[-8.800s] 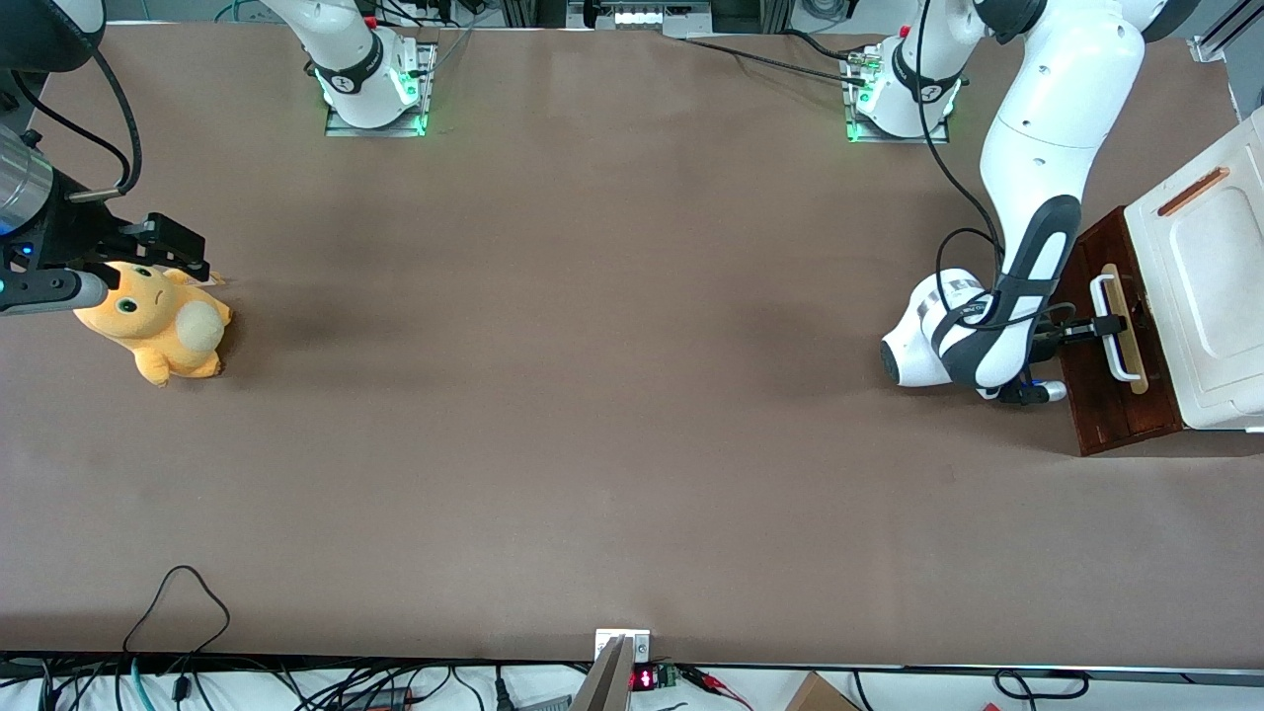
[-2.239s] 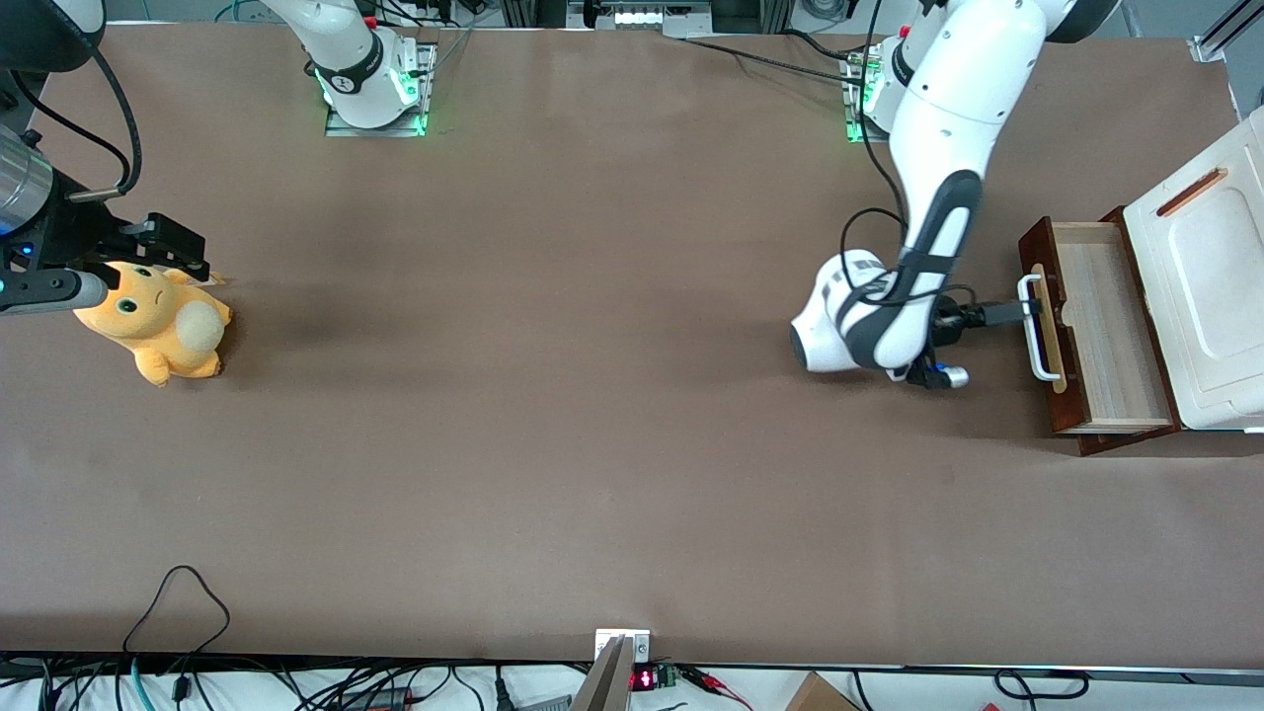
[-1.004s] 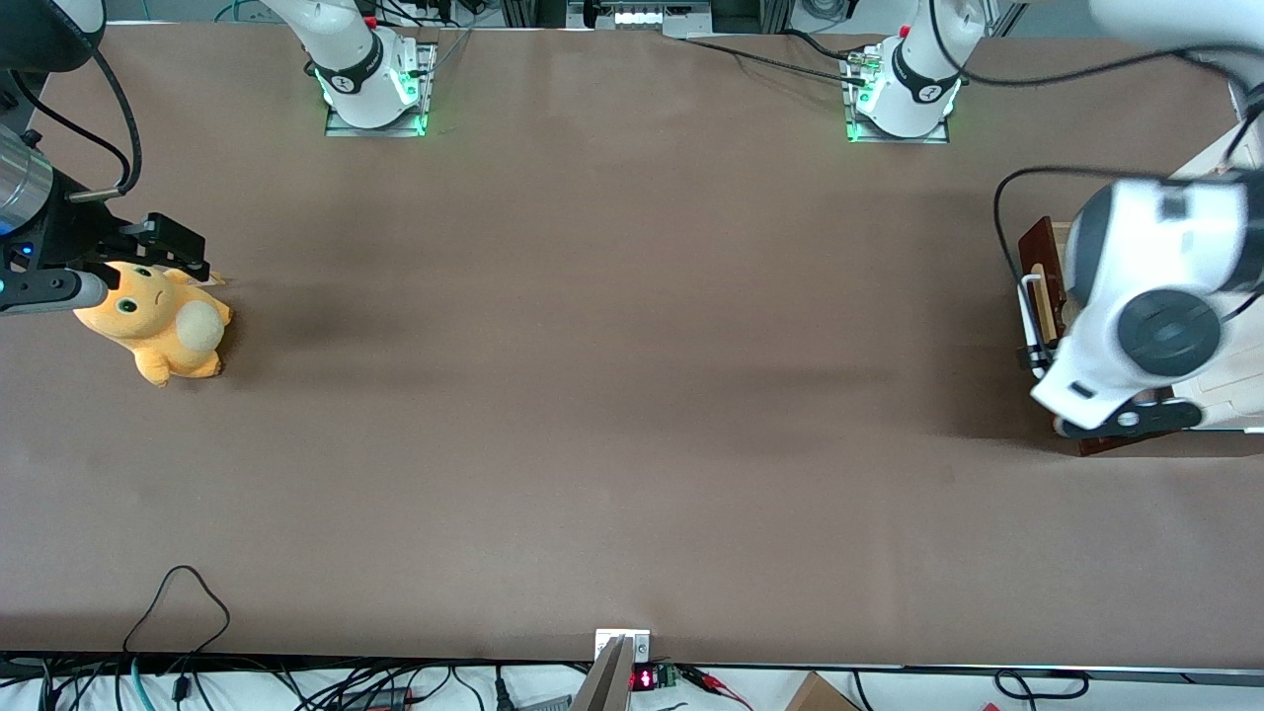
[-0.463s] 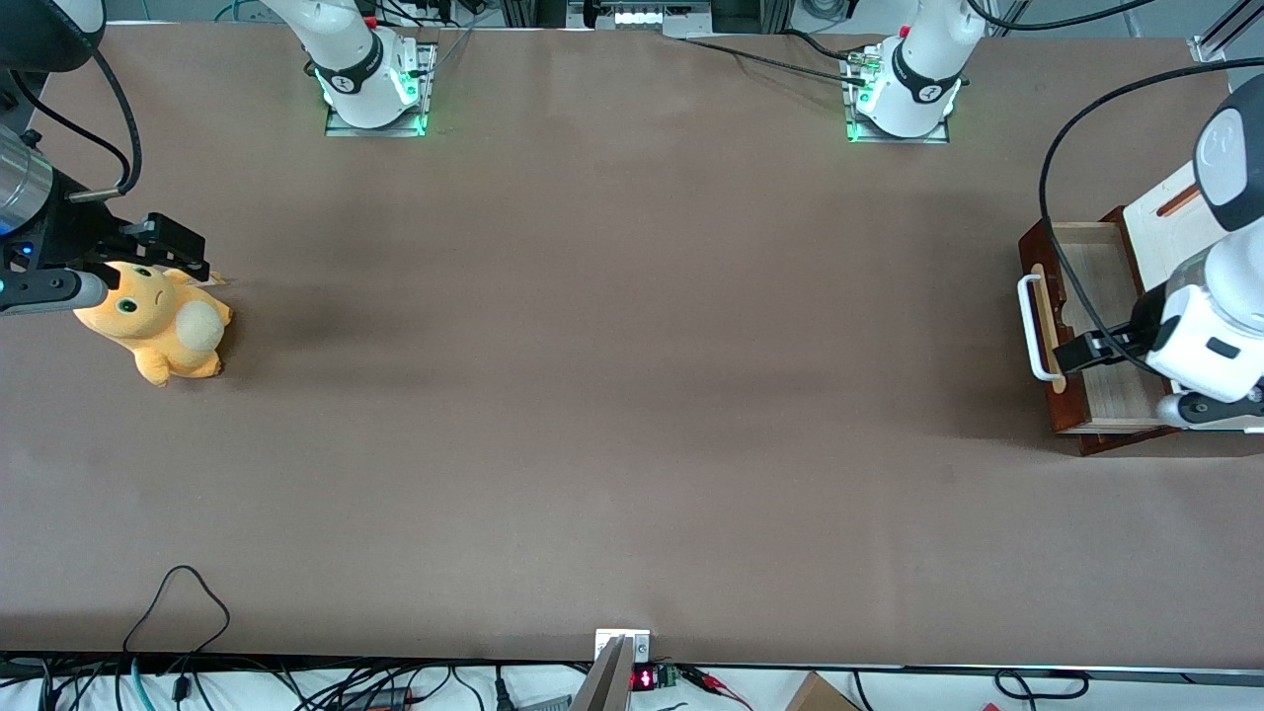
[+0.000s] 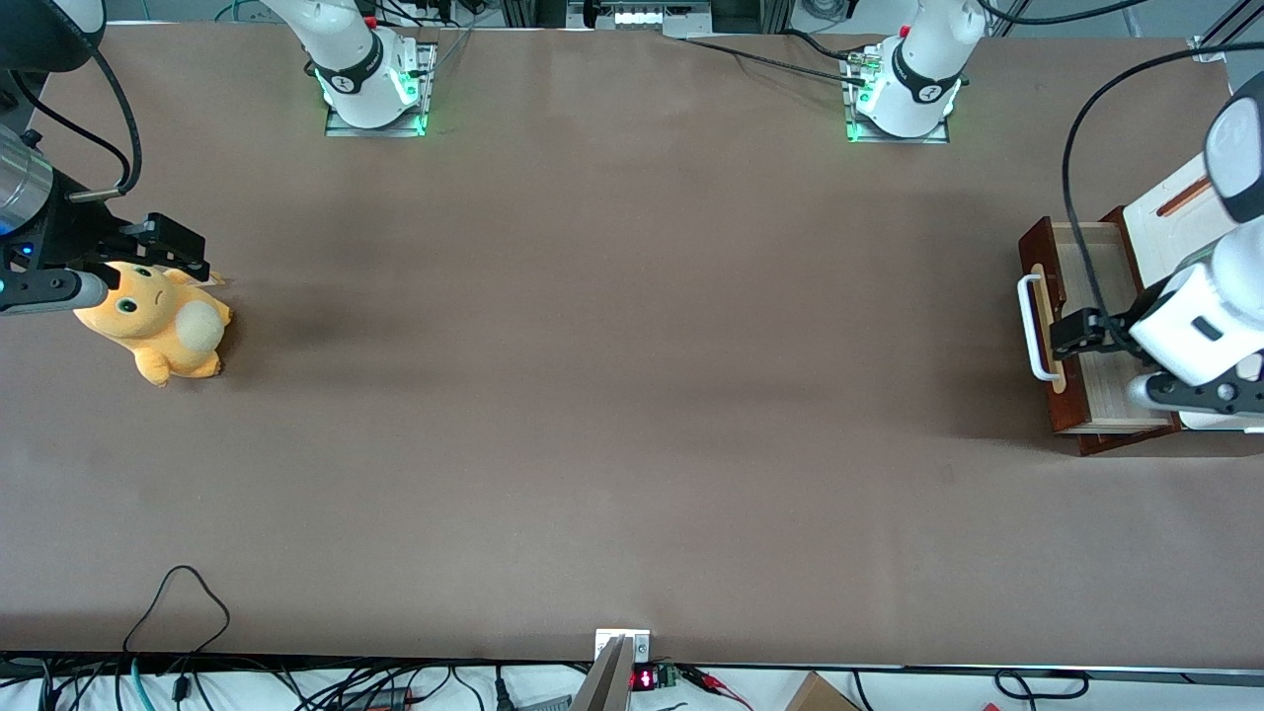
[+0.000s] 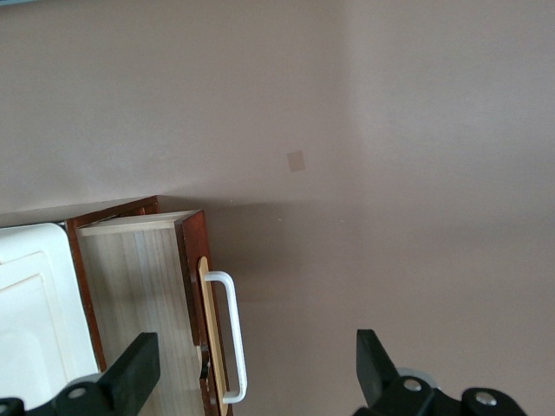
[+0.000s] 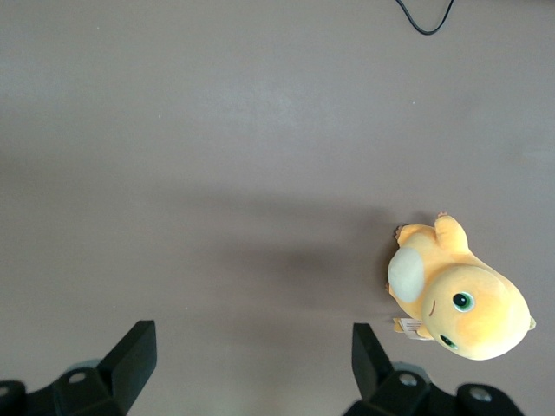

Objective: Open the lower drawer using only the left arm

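The lower drawer (image 5: 1096, 286) stands pulled out of the dark wooden cabinet at the working arm's end of the table, its pale wood interior (image 6: 130, 286) showing. Its white bar handle (image 5: 1032, 326) (image 6: 230, 338) is free, with nothing touching it. The left arm (image 5: 1200, 321) hovers high over the drawer. Its gripper (image 5: 1078, 332) (image 6: 251, 381) is open wide and holds nothing. One black finger (image 6: 130, 381) shows over the drawer's interior, the other (image 6: 373, 373) over the table in front of the handle.
A white panel with a copper-coloured slot handle (image 5: 1185, 197) tops the cabinet. An orange plush toy (image 5: 158, 321) (image 7: 455, 299) lies toward the parked arm's end. A black cable loop (image 5: 178, 592) lies near the table's front edge. A small square patch (image 6: 297, 161) marks the table.
The drawer, shut at first, was pulled out by the gripper at its handle. The gripper then let go, rose and swung over the drawer; in the last half second it shifted slightly toward the handle.
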`<move>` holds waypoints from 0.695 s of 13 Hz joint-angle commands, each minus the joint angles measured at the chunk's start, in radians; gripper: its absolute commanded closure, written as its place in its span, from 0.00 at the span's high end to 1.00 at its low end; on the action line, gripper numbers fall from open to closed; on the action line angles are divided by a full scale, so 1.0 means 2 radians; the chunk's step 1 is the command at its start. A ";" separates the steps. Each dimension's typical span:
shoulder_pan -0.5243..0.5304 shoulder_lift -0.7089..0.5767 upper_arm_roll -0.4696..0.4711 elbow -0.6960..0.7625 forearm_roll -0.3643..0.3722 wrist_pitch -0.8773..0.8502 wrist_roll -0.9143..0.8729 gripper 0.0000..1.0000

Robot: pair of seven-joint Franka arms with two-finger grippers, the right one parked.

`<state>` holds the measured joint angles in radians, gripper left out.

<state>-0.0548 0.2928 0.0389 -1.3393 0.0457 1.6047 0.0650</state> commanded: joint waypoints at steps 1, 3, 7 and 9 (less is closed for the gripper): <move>0.019 -0.037 -0.004 0.000 -0.054 -0.015 0.014 1.00; 0.019 -0.037 -0.009 0.000 -0.062 -0.029 -0.008 1.00; 0.015 -0.042 -0.009 -0.017 -0.057 -0.027 -0.046 1.00; 0.015 -0.063 -0.009 -0.050 -0.054 -0.013 -0.046 1.00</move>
<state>-0.0300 0.2181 0.0270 -1.3641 -0.0555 1.5547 -0.0129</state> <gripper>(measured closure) 0.000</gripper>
